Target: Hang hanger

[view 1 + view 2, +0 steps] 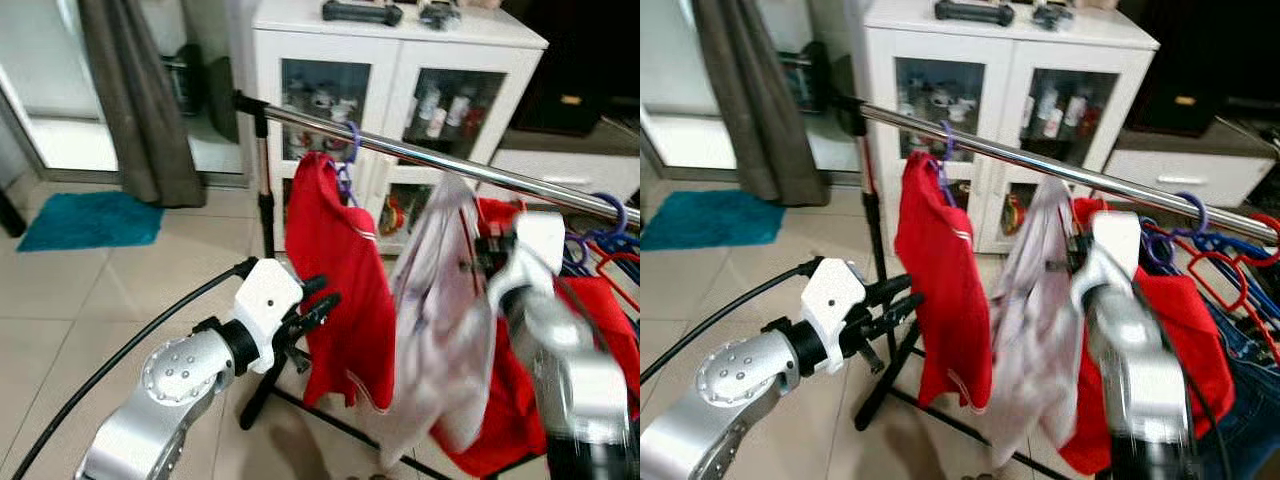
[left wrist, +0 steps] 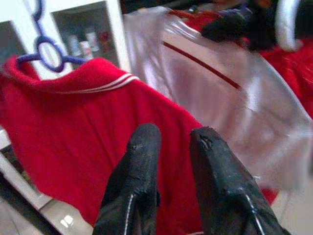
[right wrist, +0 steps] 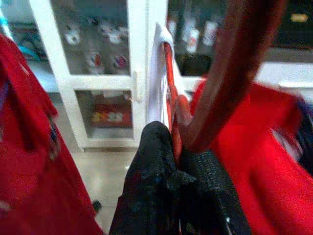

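Left pincer: my idle one, fingers a little apart, empty, just beside red shirt.

Red shirt: on purple hanger, hooked over rail, left end.

White garment: middle, below rail, on red hanger; hook hard to make out, looks not yet over rail.

Right pincer: closed on red hanger's neck, garment carried under rail.

Step, my reading: bringing hanger up to rail. Next I need lift, hook over bar between red shirt and right-hand hangers, then release.
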